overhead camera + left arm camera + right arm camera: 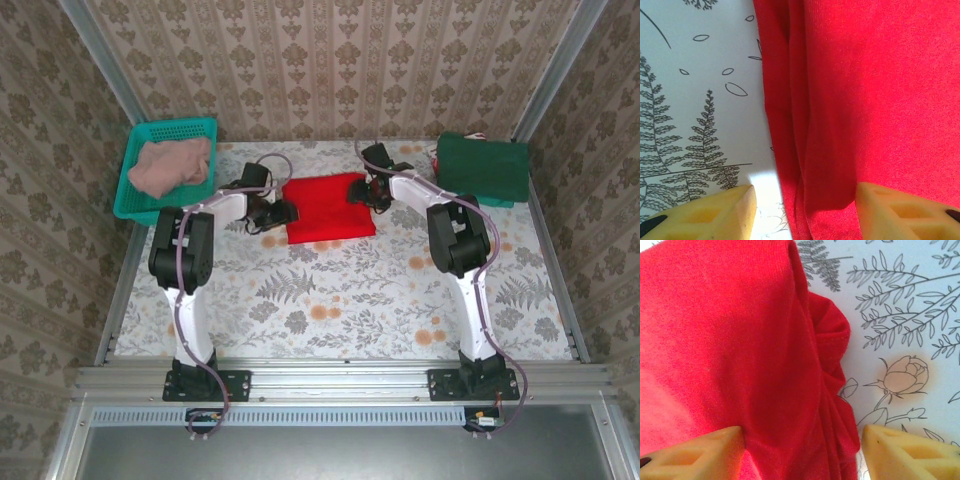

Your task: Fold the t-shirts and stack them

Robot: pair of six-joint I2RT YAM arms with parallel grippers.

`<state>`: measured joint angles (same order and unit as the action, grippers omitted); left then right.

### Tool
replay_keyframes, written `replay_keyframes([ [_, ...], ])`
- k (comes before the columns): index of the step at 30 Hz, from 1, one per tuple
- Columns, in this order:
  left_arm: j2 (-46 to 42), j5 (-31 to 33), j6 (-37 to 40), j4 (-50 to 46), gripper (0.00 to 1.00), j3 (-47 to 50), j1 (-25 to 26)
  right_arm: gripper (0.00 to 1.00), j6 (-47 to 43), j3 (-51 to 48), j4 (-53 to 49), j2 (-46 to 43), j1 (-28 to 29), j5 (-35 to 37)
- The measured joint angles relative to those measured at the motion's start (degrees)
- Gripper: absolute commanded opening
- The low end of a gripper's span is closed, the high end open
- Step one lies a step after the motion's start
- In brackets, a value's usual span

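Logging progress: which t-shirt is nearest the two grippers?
The red t-shirt, flat mid-table; the pink one is crumpled in the teal basket, the green ones folded far right.

Cloth fills the gap between the left hand's spread fingers, where the red t-shirt's folded edge lies; bare surface runs outward from that hand. The right hand straddles the opposite edge the same way, with open surface just to its right. Up and left of the left hand stands the teal basket, heaped with a pink t-shirt. Right of the right hand, the dark green stack blocks the way. Nearward of both hands the surface lies open.
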<state>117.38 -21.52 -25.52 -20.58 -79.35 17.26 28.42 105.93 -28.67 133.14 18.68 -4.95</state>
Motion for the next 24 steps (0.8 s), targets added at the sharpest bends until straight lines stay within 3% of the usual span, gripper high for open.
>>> replay_keyframes([
  [6, 0.7, -0.52, -0.22, -0.02, 0.54, -0.85, -0.07, 0.55, 0.26, 1.09, -0.31, 1.01, 0.59, -0.74],
  [10, 1.18, -0.59, -0.22, -0.87, 0.53, -1.75, -0.07, 0.44, 1.66, 1.29, 0.7, 1.44, 0.66, -2.67],
  [19, 2.05, -1.49, -0.2, -2.71, 0.51, -3.52, -0.04, 0.07, 0.94, 0.46, 1.75, 0.66, 1.57, -3.04],
  [24, 1.68, -2.73, -0.17, -1.88, 0.51, -2.25, -1.03, 0.0, -3.43, 0.42, -3.37, -3.56, 1.68, 0.74],
])
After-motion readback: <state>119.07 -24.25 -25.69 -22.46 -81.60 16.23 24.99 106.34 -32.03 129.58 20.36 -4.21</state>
